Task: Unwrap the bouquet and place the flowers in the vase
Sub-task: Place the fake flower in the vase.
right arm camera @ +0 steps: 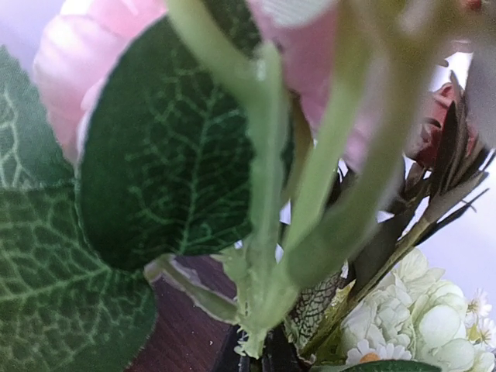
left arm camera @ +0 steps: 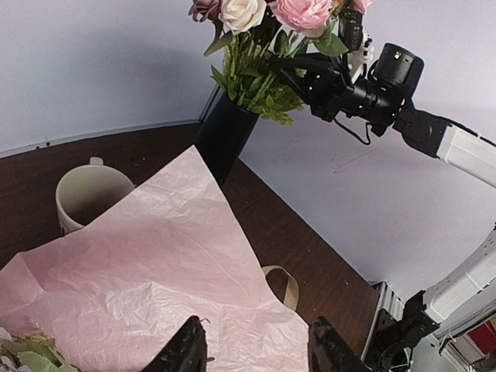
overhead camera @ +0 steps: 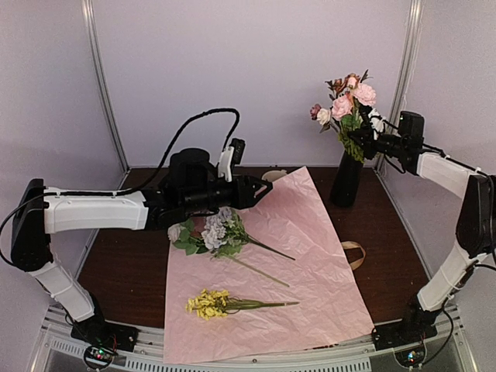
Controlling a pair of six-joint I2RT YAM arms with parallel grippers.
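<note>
At least three loose sprigs lie on the pink paper [overhead camera: 310, 256] spread across the tabletop [overhead camera: 124, 271]: a lilac-and-white cluster [overhead camera: 215, 231] at centre left of the overhead view and a yellow sprig [overhead camera: 208, 304] lower down. The other flowers [overhead camera: 349, 97] stand in the black vase [overhead camera: 346, 180] at upper right.

These look like light artificial stems, wiry and springy, with soft heads that a hard pinch would crush. I'd take each by the bare green stem just below the leaves, never by the bloom. The vase is tall and narrow, so a sideways nudge could tip it.

The left claw [overhead camera: 262, 191] hovers above the lilac cluster on an arm stretched level from the left edge, its jaws parted with nothing between them. The right claw [overhead camera: 358, 138] comes in from the right edge, elbow low near the frame's side. It is clenched among the stems above the vase mouth, and it most likely pinches one.
</note>
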